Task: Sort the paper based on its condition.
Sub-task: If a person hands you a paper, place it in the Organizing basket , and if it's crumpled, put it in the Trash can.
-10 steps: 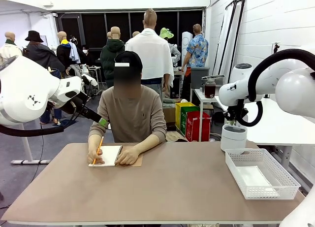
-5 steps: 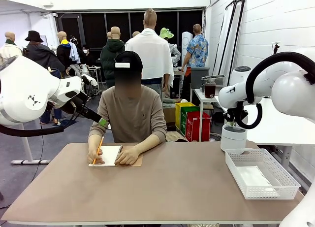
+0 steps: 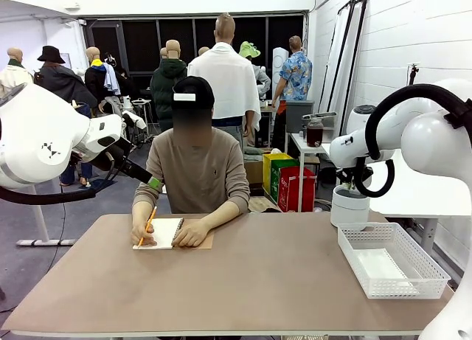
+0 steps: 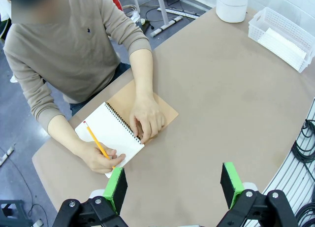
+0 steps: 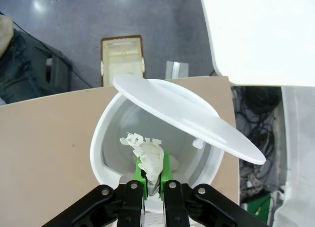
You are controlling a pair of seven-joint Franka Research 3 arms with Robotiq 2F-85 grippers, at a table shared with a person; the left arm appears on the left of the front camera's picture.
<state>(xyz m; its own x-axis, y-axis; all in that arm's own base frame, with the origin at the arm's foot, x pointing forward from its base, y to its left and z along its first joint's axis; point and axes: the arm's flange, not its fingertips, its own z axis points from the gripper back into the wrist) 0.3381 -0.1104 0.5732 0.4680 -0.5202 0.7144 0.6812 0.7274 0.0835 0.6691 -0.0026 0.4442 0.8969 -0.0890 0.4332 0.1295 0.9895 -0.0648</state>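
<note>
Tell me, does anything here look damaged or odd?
Yes: the paper pinched in the right gripper is crumpled with a torn, ragged edge, held over the open white bin, whose swing lid sits tilted.

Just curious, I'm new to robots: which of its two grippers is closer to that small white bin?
The right gripper: it hangs right over the white bin's open mouth, clamping crumpled paper. The left gripper hovers open, far across the table, near the person's notebook.

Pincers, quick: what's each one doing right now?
Left pincer: open, empty, above the table.
Right pincer: shut on crumpled paper, over the open white bin.
</note>
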